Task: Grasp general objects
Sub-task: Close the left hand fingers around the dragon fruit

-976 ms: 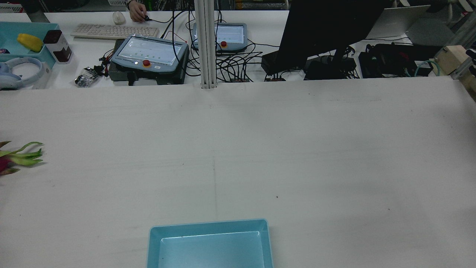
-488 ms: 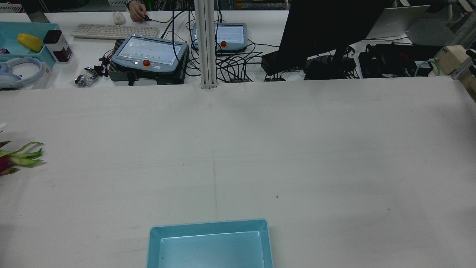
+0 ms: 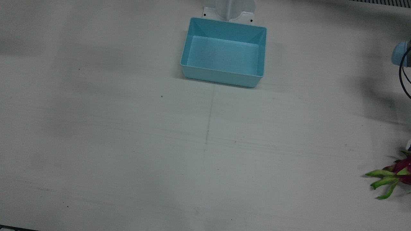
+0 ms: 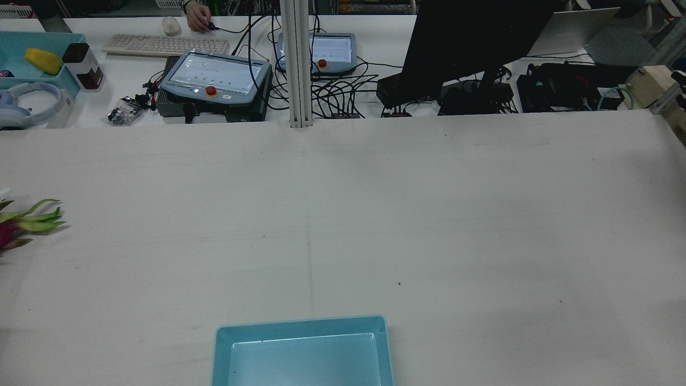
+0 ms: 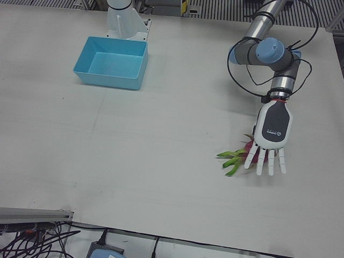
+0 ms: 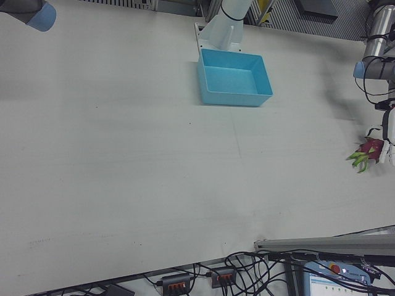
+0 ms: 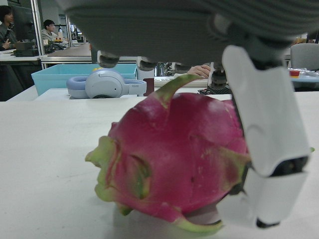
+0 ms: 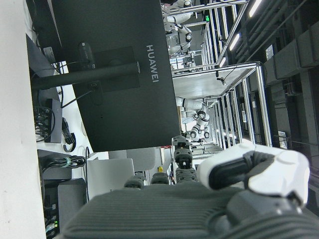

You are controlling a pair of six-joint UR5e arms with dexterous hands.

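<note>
Barely begun: my left hand (image 5: 270,138) hangs palm-down over the dragon fruit (image 7: 174,154), which lies on the bench (image 5: 161,150) well apart from the blue bin (image 5: 112,62) near the arm pedestals. My fingers (image 5: 268,161) are spread and extended, reaching past the fruit in the left-front view; the left hand view shows one white fingertip down beside the fruit's flank, seemingly touching it, while the rest of the hand arches above. I judge that nothing is gripped yet. Closing around the fruit and lifting it remain to be done.

My right hand (image 8: 199,209) points away from the bench toward a monitor; its fingers are mostly out of sight, so I cannot tell whether they are spread or curled, and I see nothing in it.

As for the fruit, it is an oval, magenta-skinned body, smooth and slightly waxy, with stiff green-tipped scales; a tuft of long green leaves (image 5: 231,159) juts from one end. It rests on its side and looks firm but rounded, so I expect it may roll under uneven pressure. The bench is matte white, faintly scuffed; the bin is glossy plastic, rectangular and empty.
</note>
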